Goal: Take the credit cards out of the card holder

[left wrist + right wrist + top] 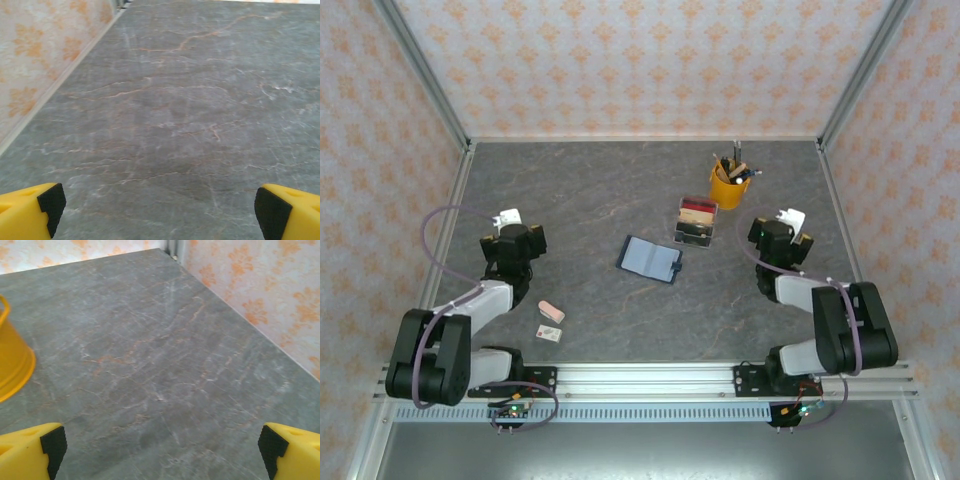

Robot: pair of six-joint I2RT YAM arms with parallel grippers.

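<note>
Card holder (pixel 649 259) is lying open mid-table (pixel 580 190), its greyish pockets facing up. Well left of the card holder, the left tool (pixel 161 206) is hovering wide open, gripping nothing. Right of the card holder, past the clear tray (pixel 696 220) and yellow cup (pixel 731 188), the right tool (pixel 161 447) is gaping too, empty.

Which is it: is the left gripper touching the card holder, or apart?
Apart. The top external view shows bare table between the left gripper and the card holder.
</note>
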